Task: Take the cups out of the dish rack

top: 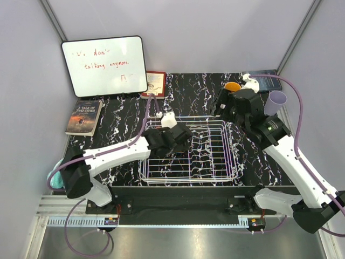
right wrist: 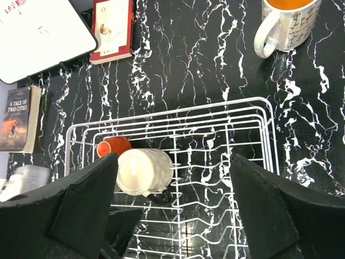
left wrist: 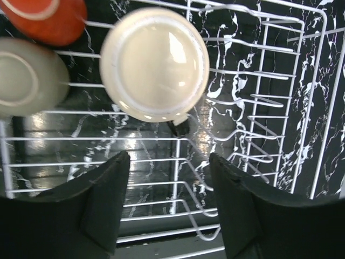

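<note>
Dish rack [top: 218, 154]: a white wire rack, placed in the middle of the black marbled worktop [top: 194, 91], just beyond the arm bases
Cups in the rack: three are seen at the left end, in the left wrist view; a cream cup [left wrist: 154, 65] is turned with its bottom toward the camera, a second pale cup [left wrist: 27, 75] is set just beside it on the left, and an orange cup [left wrist: 46, 19] is seen behind the two
Cups off the rack: a white mug with orange inside [right wrist: 285, 24] is stood upright on the worktop beyond the far right corner of the rack; a pale lavender tumbler [top: 276, 101] is stood near the right edge, well apart from the rack
Left fingers [left wrist: 102, 205]: held apart above the left part of the rack, nothing is gripped; the cream cup is seen just ahead of the tips, not between them
Right fingers [right wrist: 81, 210]: spread wide, nothing is gripped; they are held above the worktop near the far right corner of the rack
Other things: a whiteboard [top: 104, 66] with red writing is leaned at the back, a red book [top: 156, 83] is placed beside it, and the book "A Tale of Two Cities" [top: 84, 116] is laid at the left
</note>
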Motion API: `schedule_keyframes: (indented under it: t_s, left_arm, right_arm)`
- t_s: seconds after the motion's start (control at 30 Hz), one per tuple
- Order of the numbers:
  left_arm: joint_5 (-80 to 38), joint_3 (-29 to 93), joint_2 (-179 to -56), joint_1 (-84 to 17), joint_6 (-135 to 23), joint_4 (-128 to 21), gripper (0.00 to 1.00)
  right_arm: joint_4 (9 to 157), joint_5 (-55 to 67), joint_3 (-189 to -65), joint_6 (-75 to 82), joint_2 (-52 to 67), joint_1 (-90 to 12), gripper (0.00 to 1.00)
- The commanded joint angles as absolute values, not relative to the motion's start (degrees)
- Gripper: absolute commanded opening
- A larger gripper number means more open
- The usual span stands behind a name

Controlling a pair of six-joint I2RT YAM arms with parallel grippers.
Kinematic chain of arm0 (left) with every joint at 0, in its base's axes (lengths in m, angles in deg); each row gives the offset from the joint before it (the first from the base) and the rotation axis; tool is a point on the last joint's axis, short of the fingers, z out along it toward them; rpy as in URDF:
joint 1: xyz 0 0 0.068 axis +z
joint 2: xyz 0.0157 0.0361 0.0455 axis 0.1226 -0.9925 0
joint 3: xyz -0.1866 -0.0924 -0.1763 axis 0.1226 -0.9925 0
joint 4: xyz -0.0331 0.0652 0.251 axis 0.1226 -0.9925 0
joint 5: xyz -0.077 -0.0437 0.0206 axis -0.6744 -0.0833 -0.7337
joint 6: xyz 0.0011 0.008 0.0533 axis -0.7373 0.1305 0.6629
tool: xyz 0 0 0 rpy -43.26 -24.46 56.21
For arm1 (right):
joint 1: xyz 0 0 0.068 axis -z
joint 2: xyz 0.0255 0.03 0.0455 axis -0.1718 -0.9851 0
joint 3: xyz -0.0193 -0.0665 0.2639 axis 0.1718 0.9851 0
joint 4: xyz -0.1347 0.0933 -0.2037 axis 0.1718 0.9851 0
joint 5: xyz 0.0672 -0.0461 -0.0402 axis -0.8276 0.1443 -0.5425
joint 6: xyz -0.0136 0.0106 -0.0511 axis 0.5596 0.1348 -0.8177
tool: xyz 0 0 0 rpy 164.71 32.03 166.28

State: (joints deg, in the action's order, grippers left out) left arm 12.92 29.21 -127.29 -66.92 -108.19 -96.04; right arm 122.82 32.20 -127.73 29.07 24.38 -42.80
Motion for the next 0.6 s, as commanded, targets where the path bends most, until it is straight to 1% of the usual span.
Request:
schedule_keyframes:
  t_s: [0.0,0.07,0.27,0.4,0.57]
  left_arm:
    - [17.53,32.09,-131.63,-68.92,-117.66,-95.56,0.61]
    - [17.62,32.96,-134.36,-68.83,-119.34,-95.65,0.57]
    - [17.26,37.36,-141.47,-68.92,-122.85,-95.56,0.53]
    - [19.37,37.89,-143.15,-68.83,-125.85,-95.56,0.48]
    - [21.31,37.63,-143.77,-68.83,-128.39,-95.82,0.39]
  right_arm:
    - [120.01,32.84,-126.79,26.55,26.46,-43.12,0.92]
    - [120.1,31.79,-126.08,26.46,27.08,-43.03,0.92]
    - [120.63,29.68,-124.5,25.67,29.54,-43.03,0.92]
    - [120.63,28.53,-123.54,24.88,30.86,-43.12,0.92]
    - [120.63,28.53,-121.78,24.0,31.65,-43.03,0.92]
